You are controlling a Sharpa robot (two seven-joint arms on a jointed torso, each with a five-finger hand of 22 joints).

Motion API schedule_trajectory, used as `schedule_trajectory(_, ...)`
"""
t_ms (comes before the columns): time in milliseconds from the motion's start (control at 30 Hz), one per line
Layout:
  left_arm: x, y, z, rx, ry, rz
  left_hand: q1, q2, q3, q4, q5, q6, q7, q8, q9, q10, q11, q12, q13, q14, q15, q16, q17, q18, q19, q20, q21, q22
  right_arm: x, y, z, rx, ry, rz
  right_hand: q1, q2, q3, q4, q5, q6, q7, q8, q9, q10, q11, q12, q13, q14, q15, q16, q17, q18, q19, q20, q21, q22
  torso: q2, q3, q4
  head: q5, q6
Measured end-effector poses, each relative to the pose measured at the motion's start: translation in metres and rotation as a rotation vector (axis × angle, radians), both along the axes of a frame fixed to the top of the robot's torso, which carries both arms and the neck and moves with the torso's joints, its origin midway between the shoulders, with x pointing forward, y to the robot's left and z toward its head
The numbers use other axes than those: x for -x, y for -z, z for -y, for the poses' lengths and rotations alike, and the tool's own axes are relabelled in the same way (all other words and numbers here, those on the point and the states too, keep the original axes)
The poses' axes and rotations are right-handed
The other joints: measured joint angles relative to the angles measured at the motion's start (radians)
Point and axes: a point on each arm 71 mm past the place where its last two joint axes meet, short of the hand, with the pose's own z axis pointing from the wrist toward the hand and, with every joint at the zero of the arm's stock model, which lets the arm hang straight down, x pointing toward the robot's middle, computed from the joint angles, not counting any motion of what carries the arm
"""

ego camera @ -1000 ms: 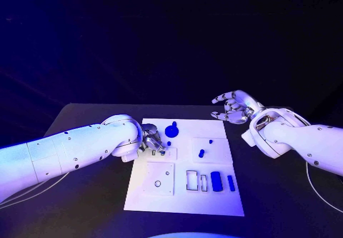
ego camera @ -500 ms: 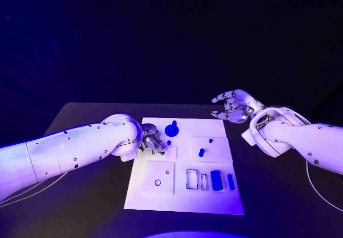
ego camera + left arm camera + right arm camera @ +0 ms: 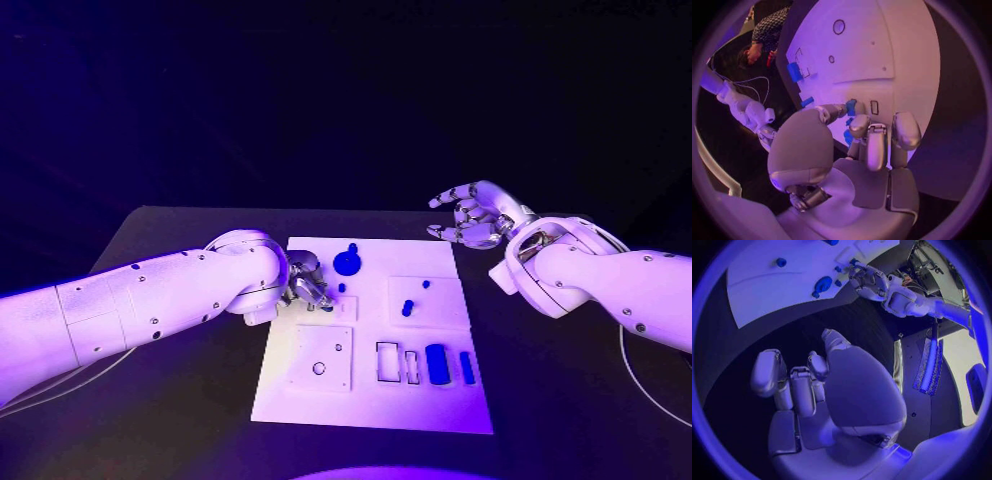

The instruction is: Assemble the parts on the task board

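The white task board [image 3: 369, 400] lies in the middle of the black table. My left hand [image 3: 306, 285] hovers low over the board's left side, near its far end. It pinches a small blue part [image 3: 851, 107] between thumb and fingers, just beside a small rectangular slot [image 3: 874, 107]. My right hand [image 3: 473, 215] hangs above the table past the board's far right corner, fingers apart and empty. A round blue knob [image 3: 346, 263] stands near the left hand. Two small blue pieces [image 3: 408, 308] sit on the raised square to its right.
Two blue blocks [image 3: 436, 364] lie at the board's right near side, beside two empty rectangular slots [image 3: 387, 362]. A small ring [image 3: 317, 370] marks the near left plate. Bare black table [image 3: 173, 380] surrounds the board.
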Motion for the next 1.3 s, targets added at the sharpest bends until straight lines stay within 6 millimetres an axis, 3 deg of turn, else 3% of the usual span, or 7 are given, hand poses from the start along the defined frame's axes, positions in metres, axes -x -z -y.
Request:
schedule_trajectory(367, -0.0001, -0.0005, 0.002, -0.008, 0.008, -0.001, -0.005, 0.005, 0.0, 0.0, 0.006, 0.006, -0.002, 0.002, 0.001, 0.015, -0.004, 0.01, 0.016, -0.004, -0.004, 0.0, 0.0, 0.0, 0.007, 0.0, 0.004, 0.009, -0.0001, 0.0001, 0.0002, 0.001, 0.0, -0.001, 0.0, 0.0, 0.0, 0.0, 0.004, 0.0, 0.0, 0.0, 0.0, 0.0, 0.0, 0.0, 0.0, 0.0, 0.0, 0.0, 0.0, 0.0, 0.0, 0.0, 0.0, 0.0, 0.001, 0.0009, 0.0, -0.001, -0.004)
schedule_trajectory(567, -0.0012, -0.0001, 0.004, -0.014, 0.01, -0.002, -0.044, 0.018, 0.0, 0.0, 0.006, 0.015, -0.008, 0.008, 0.006, 0.028, -0.01, 0.021, 0.03, 0.0, -0.007, 0.0, 0.0, 0.0, 0.011, -0.004, 0.004, 0.014, -0.0001, 0.0007, 0.0, 0.001, 0.0, -0.003, 0.0, 0.0, 0.0, 0.0, 0.004, 0.0, 0.0, 0.0, 0.0, 0.0, 0.0, 0.0, 0.0, 0.0, 0.0, 0.0, 0.0, 0.0, 0.0, 0.0, 0.0, 0.0, 0.001, 0.0015, -0.0004, -0.002, -0.005)
schedule_trajectory(600, -0.0014, 0.0001, 0.0042, -0.014, 0.01, -0.002, -0.058, 0.017, 0.052, -0.052, 0.002, 0.018, -0.011, 0.008, 0.006, 0.031, -0.013, 0.021, 0.032, 0.0, -0.007, 0.0, 0.0, 0.0, 0.011, -0.004, 0.004, 0.016, -0.0001, 0.0007, 0.0001, 0.001, 0.0, -0.003, 0.0, 0.0, 0.001, 0.001, 0.004, 0.0, 0.0, 0.0, 0.0, 0.0, 0.0, 0.0, 0.0, 0.0, 0.0, 0.0, 0.0, 0.0, 0.0, 0.0, 0.0, 0.0, 0.001, 0.0015, -0.0006, -0.002, -0.006)
schedule_trajectory(633, -0.0017, 0.0003, 0.0046, -0.015, 0.01, -0.002, -0.078, 0.018, 0.062, -0.062, -0.002, 0.019, -0.009, 0.008, 0.005, 0.033, -0.014, 0.021, 0.034, 0.0, -0.007, 0.0, 0.0, 0.0, 0.011, -0.004, 0.004, 0.017, -0.0001, 0.0007, 0.0002, 0.001, 0.0, -0.003, -0.007, -0.007, 0.004, 0.004, 0.004, 0.0, 0.0, 0.0, -0.001, 0.0, 0.0, 0.0, -0.001, 0.0, 0.0, 0.0, 0.0, 0.0, 0.0, 0.0, 0.0, 0.0, 0.001, 0.0015, -0.0006, -0.002, -0.006)
schedule_trajectory(800, -0.003, 0.0016, 0.0056, -0.019, 0.008, -0.004, -0.113, 0.032, 0.062, -0.062, -0.01, 0.024, -0.014, 0.008, 0.0, 0.035, -0.016, 0.021, 0.039, 0.0, -0.015, 0.0, 0.0, 0.0, 0.015, -0.007, 0.004, 0.019, -0.0001, 0.0008, 0.0012, 0.002, 0.002, -0.003, -0.019, -0.005, 0.007, 0.002, 0.004, 0.0, 0.0, 0.0, -0.003, 0.0, 0.0, 0.0, -0.002, 0.0, 0.0, 0.0, 0.0, 0.0, 0.0, 0.0, 0.0, 0.0, 0.002, 0.001, -0.0006, -0.003, -0.008)
schedule_trajectory(1200, -0.0051, 0.0037, 0.0065, -0.025, 0.004, -0.007, -0.142, 0.024, 0.055, -0.086, -0.016, 0.037, -0.021, 0.001, -0.002, 0.035, -0.016, 0.026, 0.045, 0.0, -0.015, 0.0, 0.0, 0.0, 0.017, -0.01, 0.004, 0.02, 0.0, 0.0009, 0.0016, 0.002, 0.003, -0.003, -0.021, -0.002, 0.01, 0.004, 0.004, 0.0, 0.0, 0.0, -0.003, 0.0, 0.0, 0.0, -0.002, 0.0, 0.0, 0.0, 0.0, 0.0, 0.0, 0.0, 0.0, 0.0, 0.001, 0.001, -0.0004, -0.006, -0.012)
schedule_trajectory(1300, -0.0053, 0.004, 0.0062, -0.027, 0.003, -0.008, -0.154, 0.023, 0.018, -0.077, -0.021, 0.045, -0.027, -0.005, -0.005, 0.035, -0.016, 0.026, 0.048, 0.0, -0.015, 0.0, 0.0, 0.0, 0.017, -0.01, 0.004, 0.02, 0.0, 0.0009, 0.0017, 0.002, 0.003, -0.003, -0.021, -0.002, 0.01, 0.004, 0.004, 0.0, 0.0, 0.0, -0.003, 0.0, 0.0, 0.0, -0.004, 0.0, 0.0, 0.0, 0.0, 0.0, 0.0, 0.0, 0.0, -0.001, 0.001, 0.001, 0.0, -0.007, -0.012)
